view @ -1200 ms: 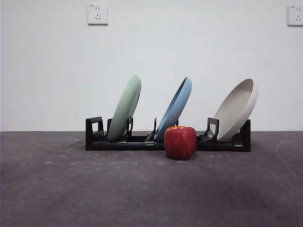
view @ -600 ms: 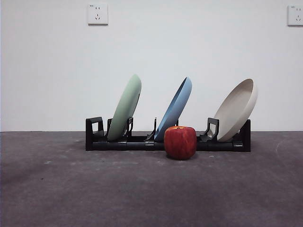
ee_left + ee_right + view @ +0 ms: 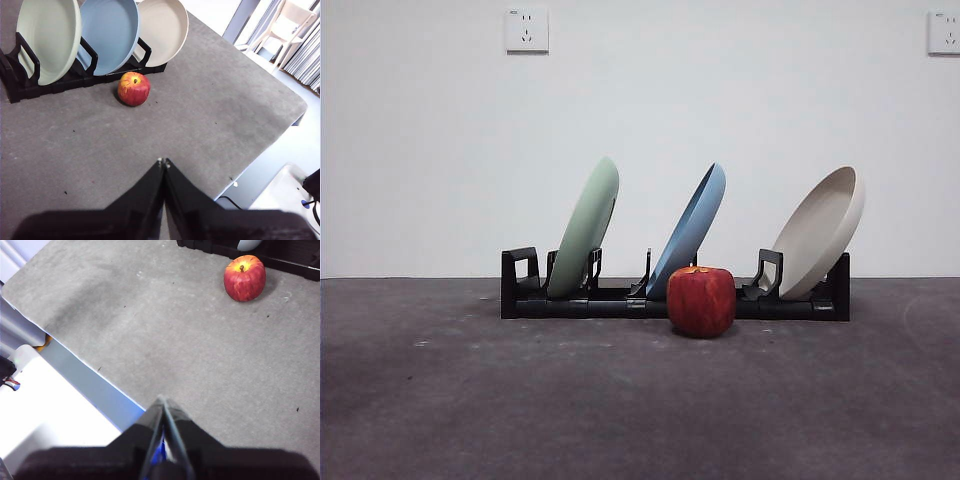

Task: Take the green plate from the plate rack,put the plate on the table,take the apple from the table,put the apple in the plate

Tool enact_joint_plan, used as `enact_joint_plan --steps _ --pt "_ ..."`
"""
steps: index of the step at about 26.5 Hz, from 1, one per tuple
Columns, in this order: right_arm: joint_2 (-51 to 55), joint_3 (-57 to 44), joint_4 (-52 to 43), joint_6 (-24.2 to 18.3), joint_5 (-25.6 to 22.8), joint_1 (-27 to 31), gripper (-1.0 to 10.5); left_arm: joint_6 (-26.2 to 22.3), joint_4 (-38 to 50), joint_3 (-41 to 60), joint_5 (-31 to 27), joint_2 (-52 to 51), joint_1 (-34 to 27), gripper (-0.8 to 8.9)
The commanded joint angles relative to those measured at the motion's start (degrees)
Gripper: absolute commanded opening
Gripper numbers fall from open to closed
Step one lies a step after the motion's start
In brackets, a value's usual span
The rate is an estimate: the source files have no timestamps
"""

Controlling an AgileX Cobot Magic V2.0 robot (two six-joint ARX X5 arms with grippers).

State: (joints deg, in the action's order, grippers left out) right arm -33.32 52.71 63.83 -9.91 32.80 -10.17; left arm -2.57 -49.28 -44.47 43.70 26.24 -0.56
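Nearest thing on the dark grey, rough matte table (image 3: 620, 420) is the round red apple with yellowish streaks (image 3: 701, 301), sitting just in front of the long, low black plastic plate rack (image 3: 610, 302). The matte pale sage green plate (image 3: 584, 228) leans in the rack's left slot, at roughly 10 o'clock from the apple, with a blue round plate (image 3: 691, 228) mid-rack and a beige round plate (image 3: 820, 232) on the right. Behind all that, a white wall socket (image 3: 526, 30).

Both arms hang back, well apart from everything. The left gripper (image 3: 163, 162) has its jaws pressed together, apple around 11 o'clock from it. Same deal for the right gripper (image 3: 162, 400), jaws closed with nothing in them, apple at about 1 o'clock.
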Motion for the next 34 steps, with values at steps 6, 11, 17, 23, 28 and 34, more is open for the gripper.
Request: enact_joint_plan --steps 6,11,17,23,28,34 --pt "-0.1 0.1 -0.3 2.2 -0.2 -0.1 6.9 -0.4 -0.1 -0.2 -0.2 0.0 0.2 5.35" --pt "-0.1 0.1 -0.3 2.6 -0.1 -0.1 6.9 -0.2 0.1 -0.2 -0.2 0.0 0.2 5.35" --pt "-0.1 0.1 -0.3 2.6 -0.1 -0.1 6.9 1.5 3.7 -2.1 -0.1 5.6 0.2 5.35" --pt "-0.1 0.1 -0.3 2.6 -0.1 -0.1 6.9 1.5 9.0 -7.7 -0.8 14.2 1.8 5.35" --pt "-0.1 0.1 -0.3 2.6 -0.1 -0.1 6.9 1.5 13.0 -14.3 -4.2 24.4 5.3 5.35" --pt "-0.1 0.1 -0.3 2.6 -0.2 -0.1 6.9 1.5 18.7 -22.1 -8.3 37.6 10.4 5.35"
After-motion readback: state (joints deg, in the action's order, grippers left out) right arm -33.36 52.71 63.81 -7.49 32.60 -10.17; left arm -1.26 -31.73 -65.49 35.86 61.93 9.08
